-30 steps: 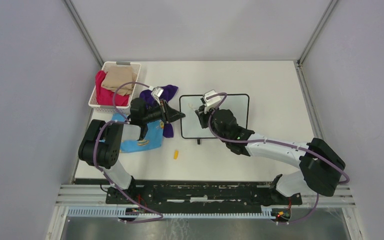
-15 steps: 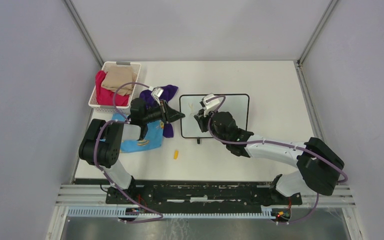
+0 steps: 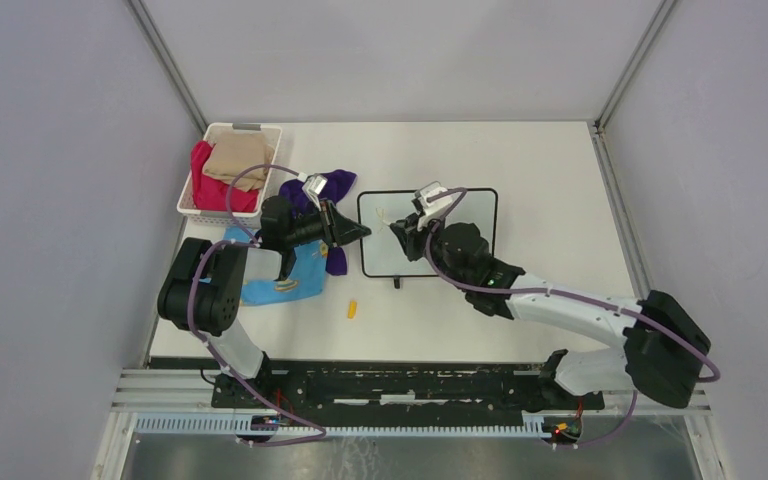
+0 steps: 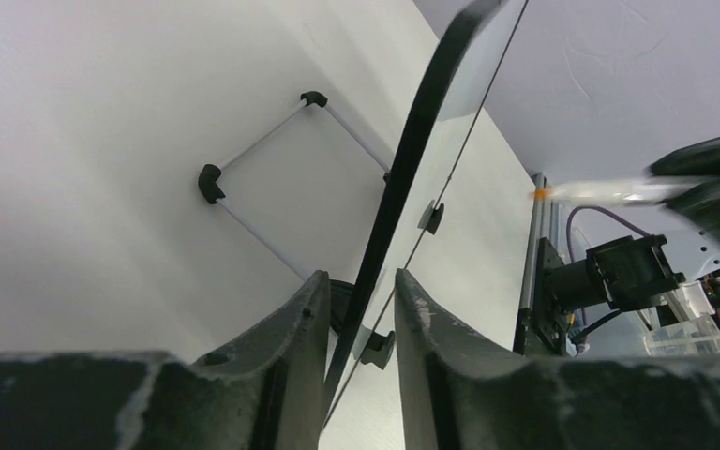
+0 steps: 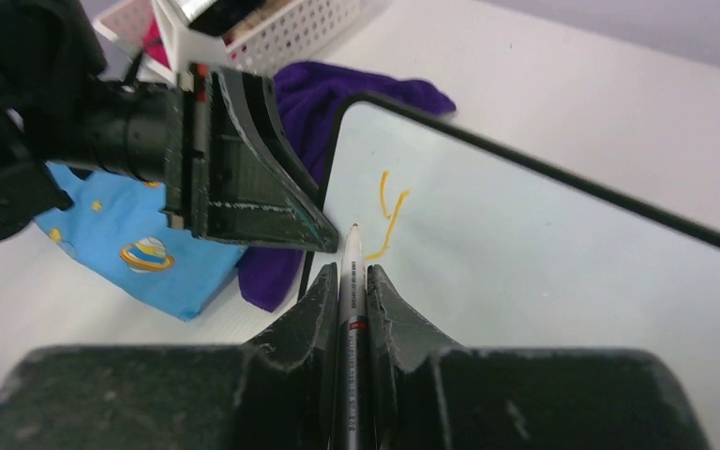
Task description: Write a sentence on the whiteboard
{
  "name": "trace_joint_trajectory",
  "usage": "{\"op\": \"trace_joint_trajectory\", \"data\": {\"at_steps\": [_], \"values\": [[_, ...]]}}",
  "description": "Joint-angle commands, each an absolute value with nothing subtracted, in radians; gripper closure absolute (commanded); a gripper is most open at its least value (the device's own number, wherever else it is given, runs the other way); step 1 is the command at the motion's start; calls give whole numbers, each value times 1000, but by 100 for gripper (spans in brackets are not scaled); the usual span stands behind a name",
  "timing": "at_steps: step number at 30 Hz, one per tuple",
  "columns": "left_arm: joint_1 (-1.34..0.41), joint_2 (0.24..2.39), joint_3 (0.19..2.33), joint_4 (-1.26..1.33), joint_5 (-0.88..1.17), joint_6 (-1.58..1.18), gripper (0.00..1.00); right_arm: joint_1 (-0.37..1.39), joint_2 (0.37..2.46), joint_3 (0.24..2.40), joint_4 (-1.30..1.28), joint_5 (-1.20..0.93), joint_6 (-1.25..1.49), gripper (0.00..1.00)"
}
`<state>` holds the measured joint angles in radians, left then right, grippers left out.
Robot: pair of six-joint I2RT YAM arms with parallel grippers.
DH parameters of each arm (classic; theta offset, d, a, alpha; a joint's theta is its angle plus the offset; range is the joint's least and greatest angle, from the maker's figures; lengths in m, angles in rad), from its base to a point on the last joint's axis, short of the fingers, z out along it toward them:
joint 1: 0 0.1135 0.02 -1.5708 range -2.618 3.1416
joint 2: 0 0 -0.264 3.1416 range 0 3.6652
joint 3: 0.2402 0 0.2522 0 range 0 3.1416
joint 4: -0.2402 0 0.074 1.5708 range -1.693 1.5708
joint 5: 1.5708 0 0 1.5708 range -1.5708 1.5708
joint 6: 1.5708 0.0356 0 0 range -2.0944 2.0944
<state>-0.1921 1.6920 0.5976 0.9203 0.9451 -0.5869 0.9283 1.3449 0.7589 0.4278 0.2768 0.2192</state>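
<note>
The whiteboard (image 3: 378, 255), white with a thin black frame and rounded corners, has its left edge just beside the purple cloth (image 3: 332, 185). The sentence (image 5: 389, 214) so far is a pair of thin yellow-orange strokes shaped like a "y". They sit in the board's corner nearest that cloth.

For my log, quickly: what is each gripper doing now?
Left gripper: closed, holding the whiteboard by its edge.
Right gripper: closed, holding the marker.

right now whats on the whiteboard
Two orange strokes near the whiteboard edge that the left gripper clamps. The right gripper and marker cover the surface just below it.
</note>
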Motion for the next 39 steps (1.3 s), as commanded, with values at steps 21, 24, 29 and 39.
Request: {"op": "trace_joint_trajectory", "data": {"at_steps": [21,24,29,39], "values": [[-129,1254,607,424,539,-469,1,928,933,628,451,246,94,100],[-129,1135,661,232,291,-461,0,927,916,621,454,243,94,100],[-129,1024,741,86,30,-535,0,928,910,621,459,238,99,100],[-127,1267,939,16,319,-570,0,927,926,632,453,232,99,100]]}}
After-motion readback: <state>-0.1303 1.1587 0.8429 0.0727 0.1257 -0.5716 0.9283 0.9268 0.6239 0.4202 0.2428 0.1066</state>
